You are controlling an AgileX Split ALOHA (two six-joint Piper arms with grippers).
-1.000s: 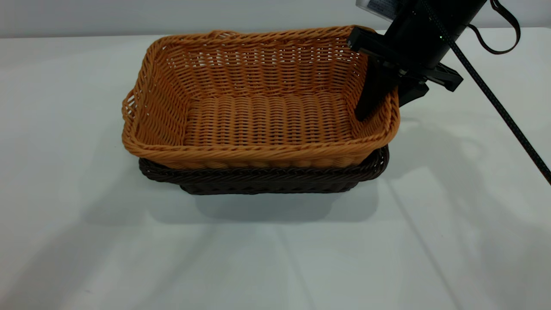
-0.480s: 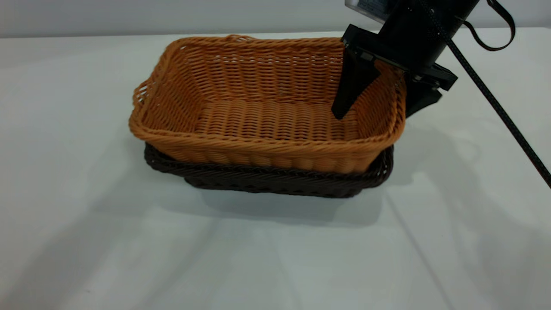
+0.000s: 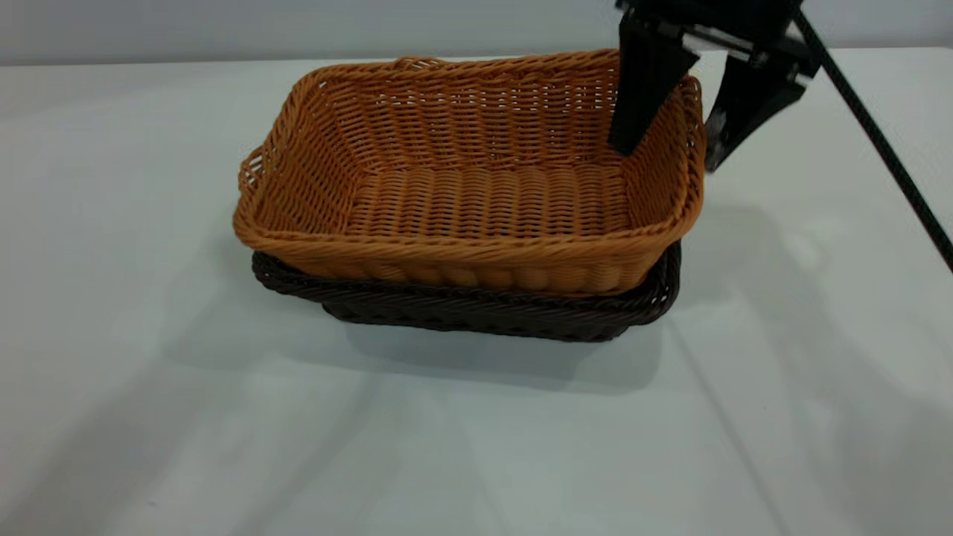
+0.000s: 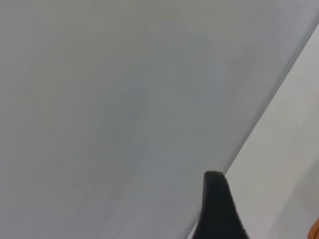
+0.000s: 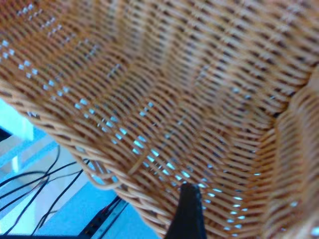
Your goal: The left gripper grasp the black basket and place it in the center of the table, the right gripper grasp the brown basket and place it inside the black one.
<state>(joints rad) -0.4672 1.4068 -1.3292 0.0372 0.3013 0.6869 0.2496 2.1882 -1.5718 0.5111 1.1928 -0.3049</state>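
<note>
The brown basket (image 3: pixel 476 193) sits nested inside the black basket (image 3: pixel 476 309) in the middle of the table (image 3: pixel 149 417). Only the black basket's rim and lower wall show beneath it. My right gripper (image 3: pixel 666 158) hangs open just above the brown basket's right end. One finger (image 3: pixel 640 97) is over the inside and the other is outside the rim, and neither grips the weave. In the right wrist view the brown basket's wall (image 5: pixel 164 89) fills the picture behind one fingertip (image 5: pixel 189 214). My left gripper (image 4: pixel 219 211) is away from the baskets, over bare table.
The right arm's black braided cable (image 3: pixel 886 156) runs down across the table's right side. A sliver of the brown basket (image 4: pixel 316 230) shows at the edge of the left wrist view. Cables lie on the floor (image 5: pixel 35 184) beyond the table.
My right gripper has opened, let go of the brown basket's right rim and risen. The brown basket shifted slightly right and still sits a little askew in the black one.
</note>
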